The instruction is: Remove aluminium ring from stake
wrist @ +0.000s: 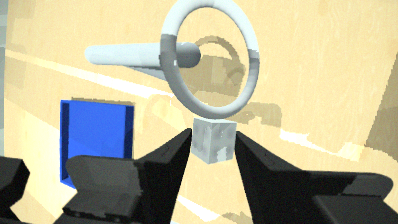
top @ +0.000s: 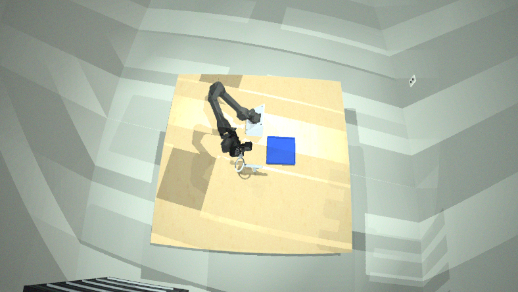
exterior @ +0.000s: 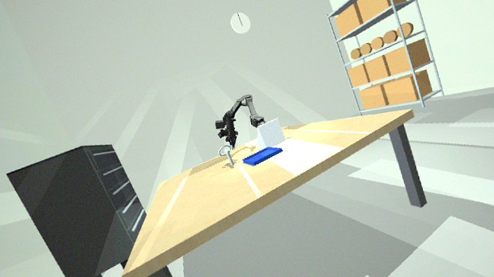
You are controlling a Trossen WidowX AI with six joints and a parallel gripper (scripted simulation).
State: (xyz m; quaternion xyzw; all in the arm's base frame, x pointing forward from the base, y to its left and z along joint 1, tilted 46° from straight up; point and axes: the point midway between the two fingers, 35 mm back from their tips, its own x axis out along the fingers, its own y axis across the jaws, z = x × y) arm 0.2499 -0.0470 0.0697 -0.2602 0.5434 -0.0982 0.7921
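- Tab (wrist: 214,141) of the ring (top: 235,166) (exterior: 219,151) (wrist: 254,75) is clamped between the fingers (top: 238,151) (exterior: 232,142); a blocky, pale piece, seen at the near edge of the ring in the wrist view.
- Ring is held up off the desk (top: 271,217) (exterior: 206,205) (wrist: 325,60), steeply tilted, its shadow cast on the wood.
- Ring is placed at one end of the cross-bar (top: 254,166) (wrist: 125,54), high on the stake (top: 254,170) (exterior: 230,160), rather than at the foot.
- In the wrist view the bar's rounded end is seen through the ring's opening, and the bar is crossed by one side of the ring. Whether the bar is threaded through, or touched, cannot be told.
- Stake is stood upright on the desk, near the tray (top: 281,150) (exterior: 262,155) (wrist: 97,140).
- Tray is blue, square and shallow; the ring is outside it, a little way off.
- Arm (top: 217,112) (exterior: 251,106) is bent at the elbow, with the fingers pointed down toward the ring in the exterior view.
- Dark cabinet (top: 104,284) (exterior: 70,218) and boxed-up rack (exterior: 398,24) are noted beyond the desk.
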